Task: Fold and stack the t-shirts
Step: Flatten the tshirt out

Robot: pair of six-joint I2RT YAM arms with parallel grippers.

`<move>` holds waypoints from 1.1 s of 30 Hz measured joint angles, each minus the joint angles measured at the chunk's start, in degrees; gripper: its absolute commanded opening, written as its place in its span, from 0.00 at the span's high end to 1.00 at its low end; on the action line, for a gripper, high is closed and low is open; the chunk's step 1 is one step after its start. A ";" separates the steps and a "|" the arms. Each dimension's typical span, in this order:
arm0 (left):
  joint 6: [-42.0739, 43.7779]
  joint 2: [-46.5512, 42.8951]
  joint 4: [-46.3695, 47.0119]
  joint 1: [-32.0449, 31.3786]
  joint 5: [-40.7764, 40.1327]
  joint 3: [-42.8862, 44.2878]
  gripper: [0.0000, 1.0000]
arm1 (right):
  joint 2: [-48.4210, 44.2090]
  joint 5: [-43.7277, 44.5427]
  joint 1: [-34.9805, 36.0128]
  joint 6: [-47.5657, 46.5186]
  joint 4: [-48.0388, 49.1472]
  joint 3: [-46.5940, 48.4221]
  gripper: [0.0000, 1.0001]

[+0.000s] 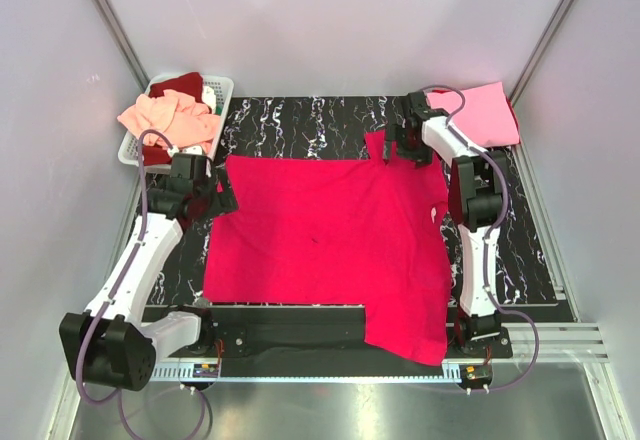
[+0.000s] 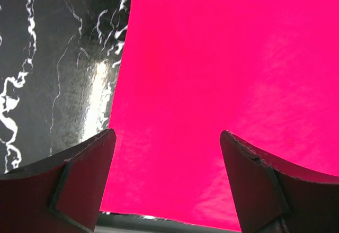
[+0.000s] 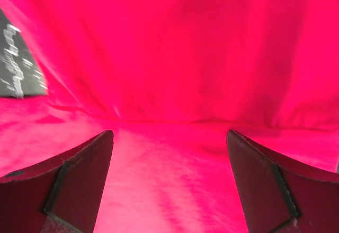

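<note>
The crimson-red t-shirt (image 1: 330, 240) lies spread flat on the black marbled table, its near right part hanging over the front edge. My left gripper (image 1: 218, 200) is open above the shirt's left edge. In the left wrist view its jaws (image 2: 167, 137) stand wide apart over the red cloth (image 2: 222, 74) and its left edge. My right gripper (image 1: 398, 150) is open at the shirt's far right sleeve. In the right wrist view its jaws (image 3: 169, 135) stand apart just above the red cloth (image 3: 175, 47). A folded light pink shirt (image 1: 482, 115) lies at the far right.
A white slotted basket (image 1: 225, 88) stands at the far left corner, holding a crumpled peach shirt (image 1: 170, 120) and a dark maroon one (image 1: 178, 84). Bare marbled table (image 1: 300, 125) shows behind the red shirt and also in the left wrist view (image 2: 58, 69). Grey walls close in the sides.
</note>
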 measured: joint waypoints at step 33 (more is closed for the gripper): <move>-1.03 -1.66 -2.69 -0.46 -3.78 -2.67 0.21 | 9.18 -6.93 -1.81 4.26 -1.70 20.33 0.00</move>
